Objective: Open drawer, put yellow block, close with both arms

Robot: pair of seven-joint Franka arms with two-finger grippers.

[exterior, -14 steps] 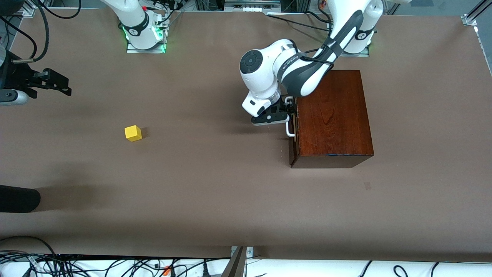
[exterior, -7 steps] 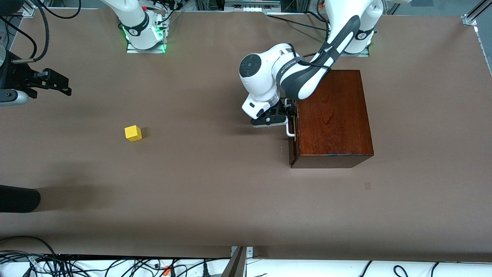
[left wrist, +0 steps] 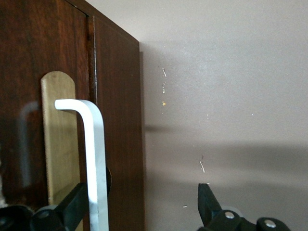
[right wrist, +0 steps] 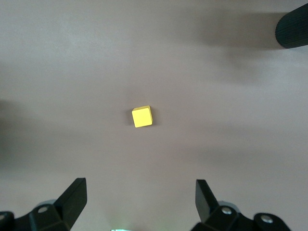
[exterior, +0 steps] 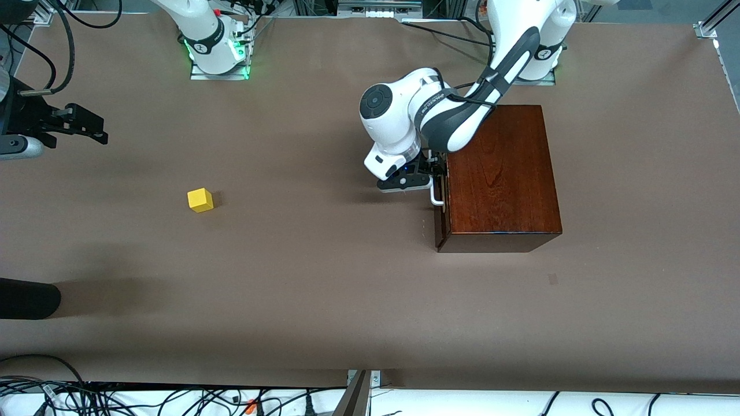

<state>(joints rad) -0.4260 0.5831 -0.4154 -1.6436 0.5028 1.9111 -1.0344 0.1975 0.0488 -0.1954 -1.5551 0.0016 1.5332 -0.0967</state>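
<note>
Front view with both wrist views, taken with the left arm at the handle. The landmark is the mahogany box, standing on the brown worktop toward the left arm's end. Over the last second the left gripper has lowered slightly at the white U-shaped bar handle; the box, the handle and the drawer front show no shift in that time. In the left wrist view the jaws stand apart, one finger lying against the bar and the other well clear of it on the open-worktop side, so the bar sits between them but is not yet clamped. The drawer is judged fully shut: its dark front lies flush with the box. The yellow block rests on the worktop well apart from the box, toward the right arm's end and about level with the handle. The right gripper waits high over the block with its jaws spread wide and empty. Judgement: approach is complete; closing on the bar and pulling straight out come next, and a skewed pull could drag the box.
</note>
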